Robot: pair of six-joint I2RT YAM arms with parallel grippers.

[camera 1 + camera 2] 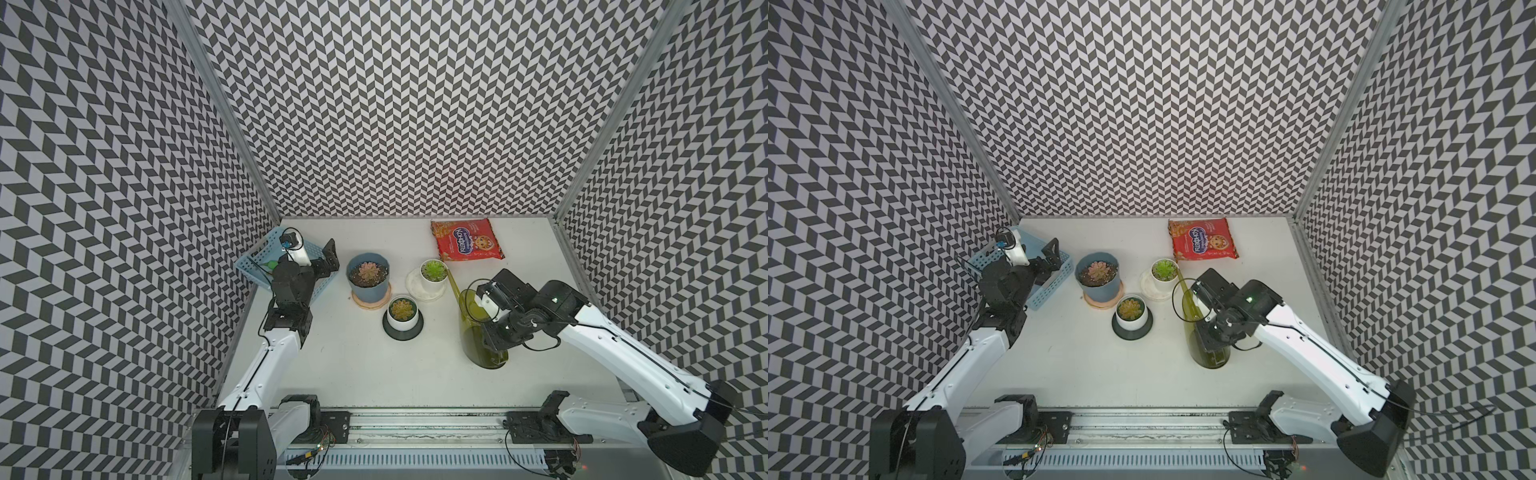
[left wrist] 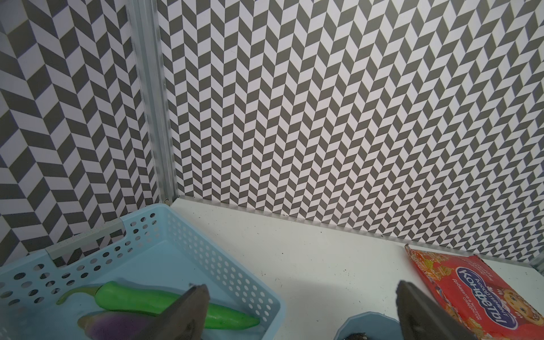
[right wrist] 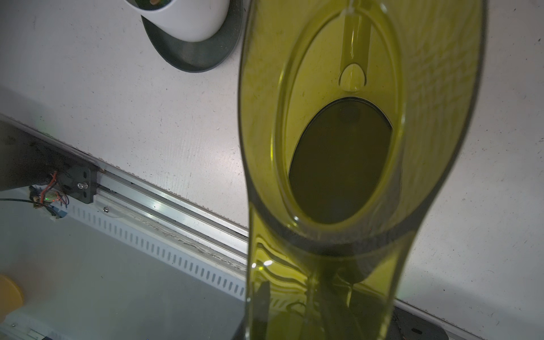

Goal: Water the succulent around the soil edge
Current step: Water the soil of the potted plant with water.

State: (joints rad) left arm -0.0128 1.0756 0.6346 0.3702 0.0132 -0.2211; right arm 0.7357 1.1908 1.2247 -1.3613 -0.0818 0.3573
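Green can upright with water in it, gripped but not yet pouring.

Left to right: the left gripper hangs with jaws spread wide over the basket edge, holding nothing. Three succulents sit in the middle of the table, in a blue pot, a front white pot and a back white pot. The spout ends just beside that last one, so it looks the likely target. The right gripper is pressed shut on the can. I judge only the pick-up done; whether the can is off the table I cannot tell. Carrying, tilting and circling the soil edge remain.
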